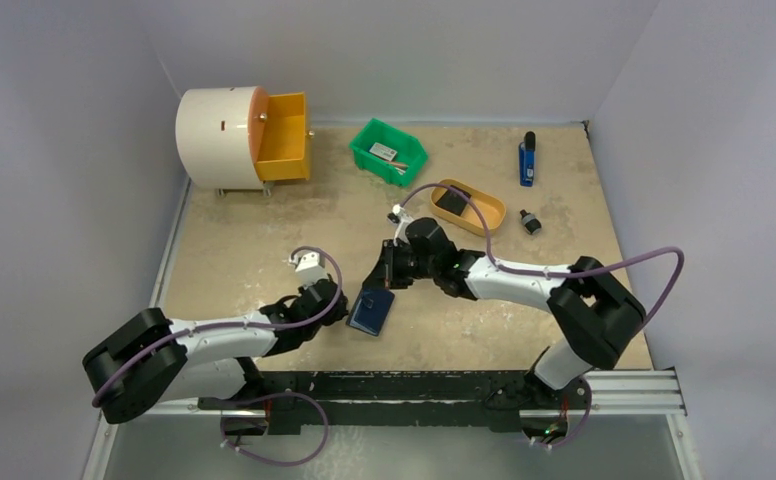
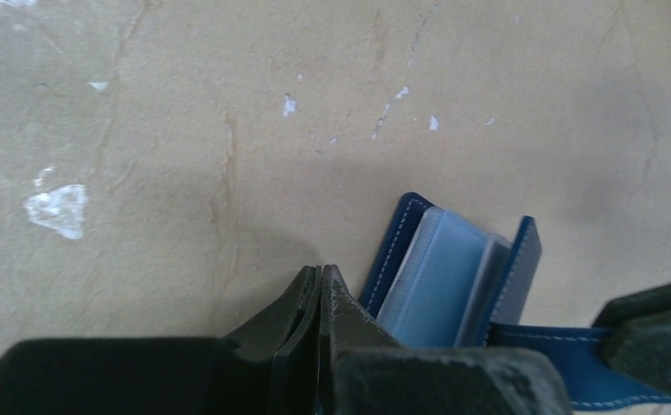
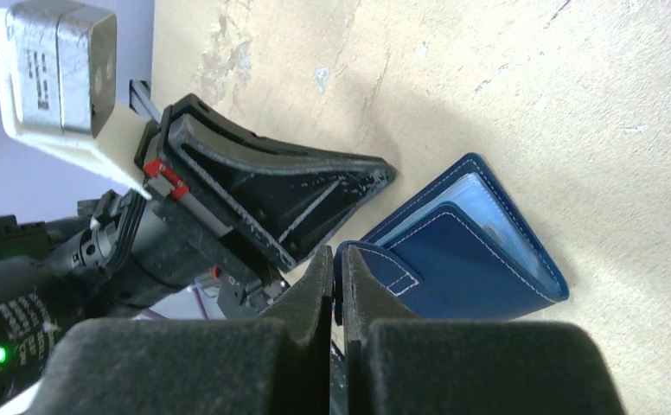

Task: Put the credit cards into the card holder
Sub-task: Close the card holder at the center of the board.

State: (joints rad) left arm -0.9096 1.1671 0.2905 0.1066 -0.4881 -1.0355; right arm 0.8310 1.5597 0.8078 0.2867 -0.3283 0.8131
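The navy-blue card holder (image 1: 372, 314) lies half open between my two grippers, its clear card sleeves (image 2: 440, 277) fanned out. My right gripper (image 1: 385, 280) is shut on its snap tab (image 3: 375, 264), with the blue tab pinched between the fingers (image 3: 333, 252). My left gripper (image 1: 345, 311) is shut at the holder's left cover (image 2: 397, 246), and a sliver of blue shows low between its fingers (image 2: 321, 270). A light card (image 1: 384, 152) lies in the green bin. No card is in either gripper.
The green bin (image 1: 411, 158) stands at the back centre. An orange tray (image 1: 488, 215) holds a flat black square (image 1: 451, 201). A blue-and-black stick tool (image 1: 528, 160) and a small black piece (image 1: 530, 222) lie at the right. A white drum (image 1: 214, 135) with an open orange drawer (image 1: 284, 135) stands at the back left.
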